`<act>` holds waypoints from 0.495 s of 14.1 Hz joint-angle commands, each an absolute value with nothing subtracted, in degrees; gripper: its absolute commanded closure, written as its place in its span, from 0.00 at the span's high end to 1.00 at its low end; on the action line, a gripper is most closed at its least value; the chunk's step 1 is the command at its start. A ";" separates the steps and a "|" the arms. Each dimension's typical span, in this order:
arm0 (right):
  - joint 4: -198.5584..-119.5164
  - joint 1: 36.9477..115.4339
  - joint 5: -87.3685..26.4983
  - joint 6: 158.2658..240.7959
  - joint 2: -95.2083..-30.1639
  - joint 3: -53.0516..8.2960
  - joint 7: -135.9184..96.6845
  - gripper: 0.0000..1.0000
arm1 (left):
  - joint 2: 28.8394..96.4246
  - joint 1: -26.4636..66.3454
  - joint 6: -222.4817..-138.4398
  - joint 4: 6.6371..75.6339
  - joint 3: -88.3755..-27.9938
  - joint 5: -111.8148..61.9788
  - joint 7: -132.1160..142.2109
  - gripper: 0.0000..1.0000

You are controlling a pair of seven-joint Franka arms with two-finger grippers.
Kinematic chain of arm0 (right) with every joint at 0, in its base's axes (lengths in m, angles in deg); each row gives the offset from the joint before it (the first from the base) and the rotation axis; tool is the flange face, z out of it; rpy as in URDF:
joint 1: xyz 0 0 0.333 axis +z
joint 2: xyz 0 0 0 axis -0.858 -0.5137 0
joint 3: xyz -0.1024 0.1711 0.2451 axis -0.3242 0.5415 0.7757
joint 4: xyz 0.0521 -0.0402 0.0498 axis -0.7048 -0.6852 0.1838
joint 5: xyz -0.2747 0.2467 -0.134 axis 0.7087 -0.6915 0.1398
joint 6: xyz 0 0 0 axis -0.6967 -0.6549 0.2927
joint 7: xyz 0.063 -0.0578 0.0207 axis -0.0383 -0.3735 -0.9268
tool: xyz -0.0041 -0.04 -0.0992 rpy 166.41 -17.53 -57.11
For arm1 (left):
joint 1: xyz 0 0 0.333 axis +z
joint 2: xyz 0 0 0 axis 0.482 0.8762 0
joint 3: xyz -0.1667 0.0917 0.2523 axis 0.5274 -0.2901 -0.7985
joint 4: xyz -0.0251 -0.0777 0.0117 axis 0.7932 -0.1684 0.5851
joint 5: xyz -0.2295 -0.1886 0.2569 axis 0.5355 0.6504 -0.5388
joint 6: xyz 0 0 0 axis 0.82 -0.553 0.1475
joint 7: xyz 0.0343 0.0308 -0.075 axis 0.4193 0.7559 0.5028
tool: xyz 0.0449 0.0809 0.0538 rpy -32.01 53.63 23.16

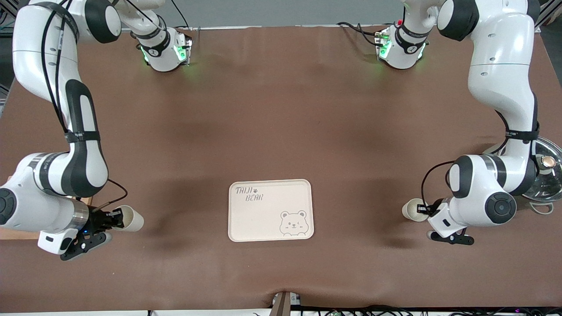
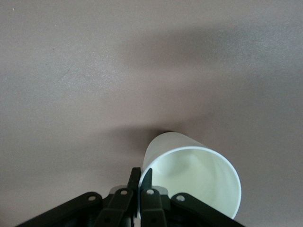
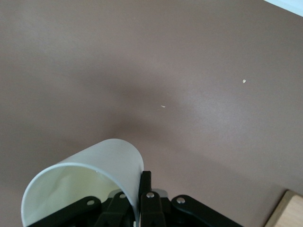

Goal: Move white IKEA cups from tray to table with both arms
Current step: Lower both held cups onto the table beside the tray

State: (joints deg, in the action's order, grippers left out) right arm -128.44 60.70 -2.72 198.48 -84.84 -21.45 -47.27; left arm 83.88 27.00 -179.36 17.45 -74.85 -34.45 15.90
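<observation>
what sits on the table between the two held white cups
In the front view, only the cream rectangular bear-printed tray lies between the small cream-white cups, apart from both.

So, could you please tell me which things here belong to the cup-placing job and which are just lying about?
Job:
- cup in right claw
- cup in left claw
- tray

Lying about:
- metal lid
- wooden board

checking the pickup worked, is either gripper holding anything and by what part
Both are. The left gripper pinches one white cup by its rim wall; the right gripper pinches the other cup likewise.
</observation>
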 commanded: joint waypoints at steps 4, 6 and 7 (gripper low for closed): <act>-134.90 58.48 -3.70 204.93 -84.31 -20.44 -52.47 0.00 | 84.30 27.32 -180.81 17.54 -74.58 -34.35 16.33 0.93; -135.94 58.56 -3.78 206.25 -84.48 -20.44 -52.55 0.00 | 83.60 27.32 -180.72 17.54 -74.58 -34.70 16.59 1.00; -136.91 58.65 -3.78 207.39 -84.49 -20.44 -52.55 0.00 | 82.90 27.41 -180.55 17.45 -74.58 -35.14 16.42 1.00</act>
State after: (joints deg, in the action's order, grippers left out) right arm -134.87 59.27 -2.72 205.51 -85.02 -21.30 -51.22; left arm 84.33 27.01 -180.44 17.27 -74.84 -34.45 15.90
